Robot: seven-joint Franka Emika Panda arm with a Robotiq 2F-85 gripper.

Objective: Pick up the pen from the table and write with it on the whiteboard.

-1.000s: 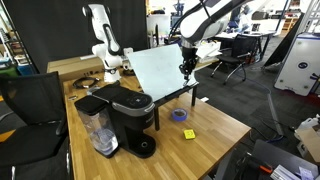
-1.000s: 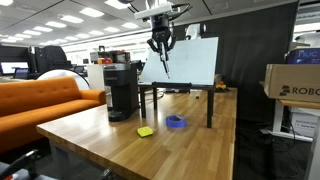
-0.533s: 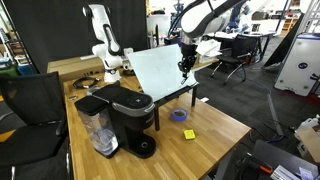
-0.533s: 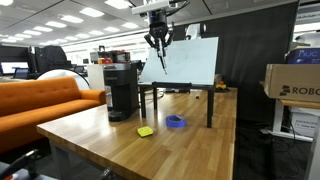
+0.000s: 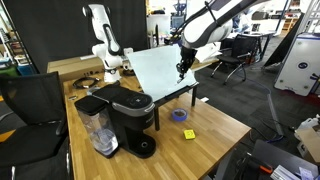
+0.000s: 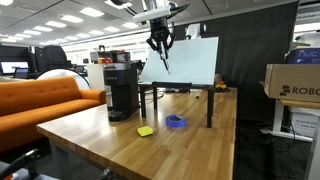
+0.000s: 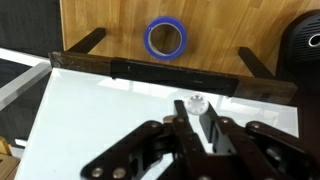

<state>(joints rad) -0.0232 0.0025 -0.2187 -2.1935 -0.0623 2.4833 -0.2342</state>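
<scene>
Wrist view shows the gripper (image 7: 196,118) with its fingers (image 7: 214,130) closed on the pen (image 7: 196,103). The pen's pale round end pokes out between them over the whiteboard (image 7: 110,120), but whether the tip touches the board cannot be told. Just past the fingers runs the board's black stand (image 7: 170,72). Beyond it lies the table (image 7: 220,25), with a blue tape roll (image 7: 166,38) lying flat and a coffee maker (image 7: 306,40) off to the side. Only the exterior views show the yellow note (image 5: 188,133), which sits on the table near the tape, farther from the fingers. An exterior view also shows the coffee maker's clear water tank (image 5: 100,130); what it holds cannot be told. Another exterior view shows the gripper (image 6: 160,45) high against the tilted whiteboard (image 6: 190,62).
</scene>
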